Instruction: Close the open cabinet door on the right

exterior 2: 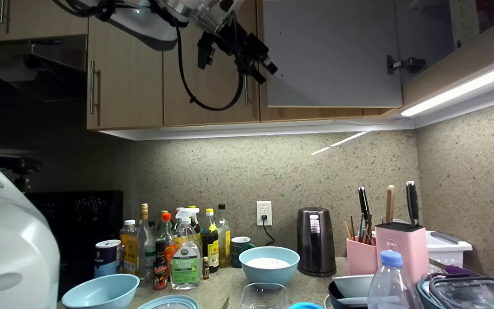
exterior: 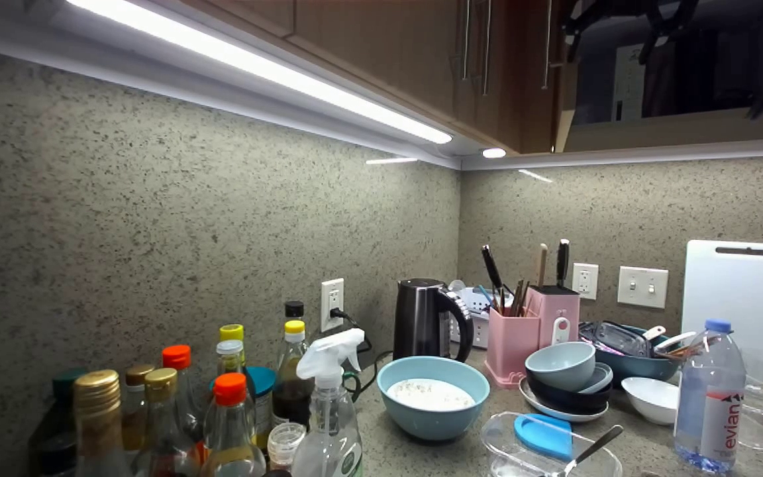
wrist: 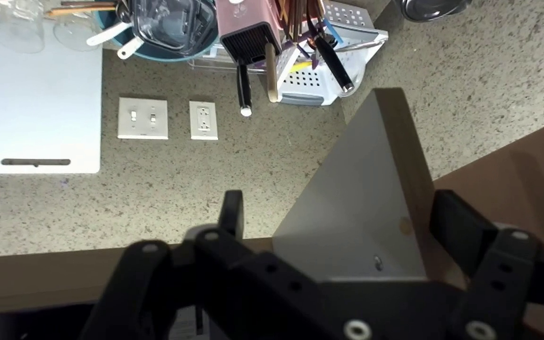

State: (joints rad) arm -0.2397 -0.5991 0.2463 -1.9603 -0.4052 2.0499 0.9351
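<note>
The cabinet door (exterior: pixel 535 86) stands open at the upper right, its brown outer face and bar handle showing in an exterior view. Its pale grey inner face (exterior 2: pixel 332 56) and hinge show in an exterior view. In the wrist view the door (wrist: pixel 347 189) runs away between my fingers, its wooden edge close to the right finger. My gripper (wrist: pixel 345 215) is open, with nothing clamped. It is high by the door's free edge in an exterior view (exterior 2: pixel 235 68) and partly in view at the top (exterior: pixel 610 43). I cannot tell whether a finger touches the door.
Closed cabinets (exterior 2: pixel 125 77) with bar handles adjoin the door. A light strip (exterior: pixel 275 73) runs under them. Below on the counter are a kettle (exterior: pixel 421 318), a pink knife block (exterior 2: pixel 401 249), bowls (exterior: pixel 433 414), several bottles and a white cutting board (exterior: pixel 746 305).
</note>
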